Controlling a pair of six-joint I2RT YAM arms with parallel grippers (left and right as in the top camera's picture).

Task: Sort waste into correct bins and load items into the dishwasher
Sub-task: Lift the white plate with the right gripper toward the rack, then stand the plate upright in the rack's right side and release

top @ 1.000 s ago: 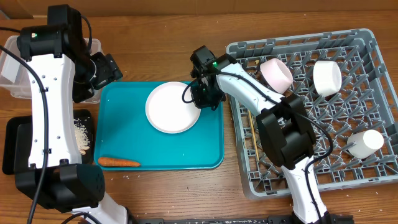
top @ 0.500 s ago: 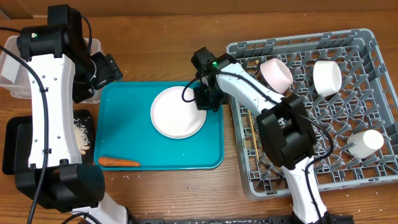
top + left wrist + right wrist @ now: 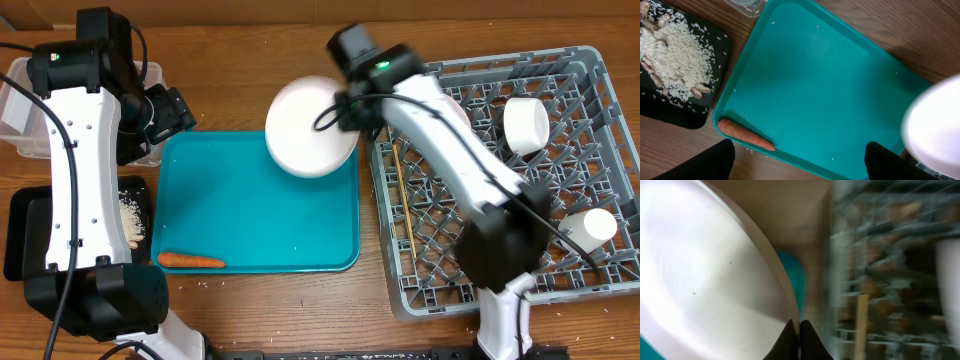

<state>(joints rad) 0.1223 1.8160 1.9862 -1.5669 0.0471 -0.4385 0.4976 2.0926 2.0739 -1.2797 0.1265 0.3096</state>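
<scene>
Plate (image 3: 310, 125) no longer lies flat on the teal tray (image 3: 250, 225). In the span of a second it slides toward the tray's right edge and comes up. It now hangs tilted over the tray's far right corner, just left of the dish rack (image 3: 575, 170). The right gripper (image 3: 352, 100) is pinched tight on the plate's right rim. The right wrist view shows the two dark fingertips (image 3: 790, 339) meeting at the edge of the white disc (image 3: 705, 280), with the rack blurred behind.

For the task, this means the last white dish is lifted and on its way to the rack. Two cups (image 3: 525, 122) already stand on the rack's right side, and the chopsticks (image 3: 402, 200) lie along its left side. A bowl seems to sit under the raised arm, but it is mostly hidden. What likely remains for the plate is a short carry to the right and a place among the pegs. A grip on the rim alone may let it swing or slip.

The left side is unchanged. The left gripper (image 3: 172, 110) hovers at the far left of the tray, spread wide and holding nothing. The carrot (image 3: 745, 135) stays against the tray's near left rim, still unsorted. The black tray (image 3: 722, 60) on the counter (image 3: 250, 60) beside it already holds rice and scraps (image 3: 675, 50).
</scene>
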